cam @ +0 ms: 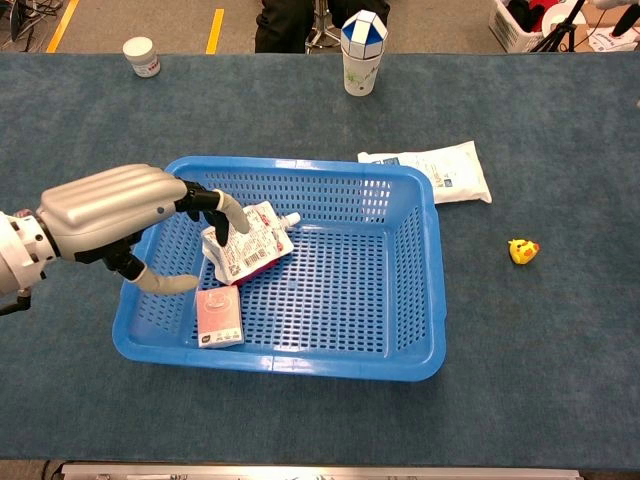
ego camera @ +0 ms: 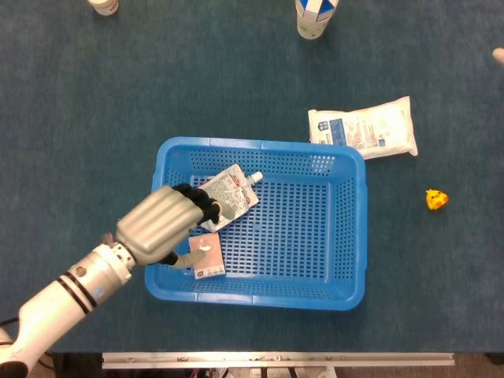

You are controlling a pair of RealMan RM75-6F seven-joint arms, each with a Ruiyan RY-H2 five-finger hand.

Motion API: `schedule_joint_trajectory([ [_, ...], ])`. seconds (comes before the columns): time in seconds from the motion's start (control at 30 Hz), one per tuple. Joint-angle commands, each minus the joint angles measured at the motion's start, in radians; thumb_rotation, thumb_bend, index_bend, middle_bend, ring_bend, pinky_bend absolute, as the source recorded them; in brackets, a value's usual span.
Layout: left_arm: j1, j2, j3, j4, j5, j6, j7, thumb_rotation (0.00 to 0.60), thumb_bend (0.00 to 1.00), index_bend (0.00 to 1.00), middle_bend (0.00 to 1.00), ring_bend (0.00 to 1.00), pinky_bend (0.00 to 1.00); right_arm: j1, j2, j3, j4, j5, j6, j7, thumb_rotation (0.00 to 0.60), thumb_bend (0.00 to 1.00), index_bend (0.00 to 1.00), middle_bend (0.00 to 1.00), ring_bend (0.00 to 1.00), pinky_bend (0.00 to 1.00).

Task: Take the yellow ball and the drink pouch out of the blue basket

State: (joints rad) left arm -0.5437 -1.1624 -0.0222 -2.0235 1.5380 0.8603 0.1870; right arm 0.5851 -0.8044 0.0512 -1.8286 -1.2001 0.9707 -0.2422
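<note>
The blue basket stands mid-table. Inside it, at the back left, lies the white drink pouch, spout pointing right. My left hand hovers over the basket's left side with its fingers apart and empty; the fingertips reach the pouch's left edge, and the thumb hangs below them. The small yellow ball sits on the table to the right of the basket. Of my right hand only a fingertip shows, at the right edge of the head view.
A pink box lies in the basket's front left corner. Behind the basket's right corner rests a white packet. A blue-and-white cup and a small white jar stand at the far edge.
</note>
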Motion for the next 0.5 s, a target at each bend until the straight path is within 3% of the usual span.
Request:
schedule_joint_trajectory([
  [0.03,-0.026,-0.036,-0.003,0.018,-0.044,-0.032,0.011,0.6,0.27,0.25,0.38,0.31,0.35,0.001,0.005,0.008,-0.002,-0.003,-0.001,0.001,0.6,0.22,0.07,0.25,0.16,0.37],
  [0.37,-0.073,-0.112,-0.012,0.106,-0.195,-0.074,0.046,0.6,0.27,0.19,0.33,0.31,0.36,-0.015,0.032,0.029,-0.028,-0.01,0.018,-0.01,0.6,0.22,0.06,0.25,0.16,0.37],
  [0.5,-0.09,-0.139,-0.021,0.125,-0.264,-0.077,0.067,0.6,0.27,0.14,0.28,0.25,0.36,-0.021,0.038,0.035,-0.034,-0.009,0.021,-0.012,0.6,0.22,0.06,0.25,0.16,0.37],
])
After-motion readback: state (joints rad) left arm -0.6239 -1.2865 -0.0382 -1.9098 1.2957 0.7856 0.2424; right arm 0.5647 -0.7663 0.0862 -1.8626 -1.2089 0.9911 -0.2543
